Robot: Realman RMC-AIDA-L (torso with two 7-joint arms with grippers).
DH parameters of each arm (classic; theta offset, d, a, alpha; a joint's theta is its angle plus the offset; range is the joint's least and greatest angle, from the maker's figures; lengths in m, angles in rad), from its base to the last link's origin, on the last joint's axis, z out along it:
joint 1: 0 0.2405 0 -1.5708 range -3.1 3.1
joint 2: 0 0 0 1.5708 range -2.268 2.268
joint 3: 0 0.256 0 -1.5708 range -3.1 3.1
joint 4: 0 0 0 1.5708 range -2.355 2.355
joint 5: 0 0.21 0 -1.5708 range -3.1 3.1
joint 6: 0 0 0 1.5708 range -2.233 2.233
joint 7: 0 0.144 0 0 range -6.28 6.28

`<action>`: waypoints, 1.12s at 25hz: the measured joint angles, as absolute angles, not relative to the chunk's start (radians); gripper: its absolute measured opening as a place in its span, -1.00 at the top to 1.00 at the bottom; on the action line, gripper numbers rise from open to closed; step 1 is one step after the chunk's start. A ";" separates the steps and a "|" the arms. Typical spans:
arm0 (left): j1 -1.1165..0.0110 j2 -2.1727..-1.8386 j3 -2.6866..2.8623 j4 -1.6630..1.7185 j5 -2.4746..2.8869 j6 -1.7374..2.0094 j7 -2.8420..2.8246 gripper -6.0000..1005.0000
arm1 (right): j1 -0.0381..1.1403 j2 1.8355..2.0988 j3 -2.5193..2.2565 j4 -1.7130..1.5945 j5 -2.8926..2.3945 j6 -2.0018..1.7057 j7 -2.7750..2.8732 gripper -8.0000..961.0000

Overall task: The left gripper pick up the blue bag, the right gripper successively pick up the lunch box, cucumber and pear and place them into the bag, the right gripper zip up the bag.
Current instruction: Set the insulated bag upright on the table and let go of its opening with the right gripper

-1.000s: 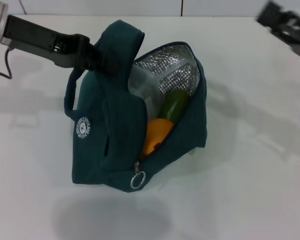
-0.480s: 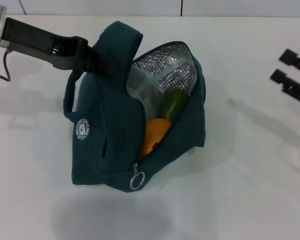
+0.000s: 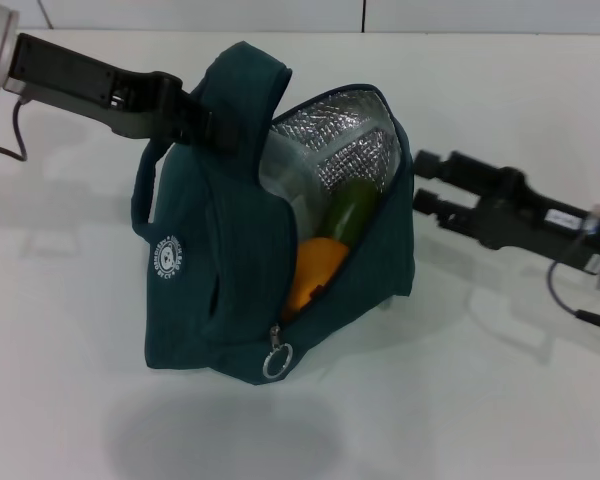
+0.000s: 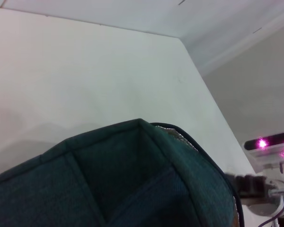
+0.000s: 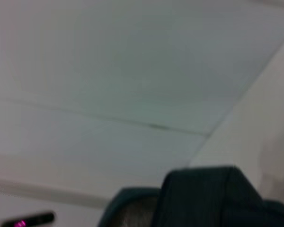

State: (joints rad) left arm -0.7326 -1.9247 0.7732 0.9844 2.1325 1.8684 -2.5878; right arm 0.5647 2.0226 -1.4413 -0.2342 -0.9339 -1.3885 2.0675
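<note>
Your left gripper (image 3: 212, 125) is clamping one side of the dark teal fabric bag (image 3: 240, 280), holding it open mid-desk. Your right gripper (image 3: 420, 185), fingers apart and empty, is hovering just beside the bag's right wall; you are risking a nudged bag, and the small ring zipper pull (image 3: 276, 360) could slip.

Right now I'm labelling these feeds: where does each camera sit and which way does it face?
Head view: on the head, looking down at the table; both arms show, left pincer gripping the blue bag, right pincer beside it.
Left wrist view: on the left arm, looking over the bag's top toward the right arm.
Right wrist view: on the right arm, facing the bag's handle.
All share the bag.
</note>
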 joint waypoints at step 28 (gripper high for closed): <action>-0.747 -1.929 0.784 0.984 2.133 1.868 -2.588 0.89 | 0.639 2.028 -1.525 -0.247 -0.935 -1.337 2.021 -0.31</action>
State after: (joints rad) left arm -0.7470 -1.9287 0.7838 0.9841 2.1327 1.8684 -2.5879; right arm 0.6395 2.0279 -1.5250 -0.2468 -0.9345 -1.3374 2.0211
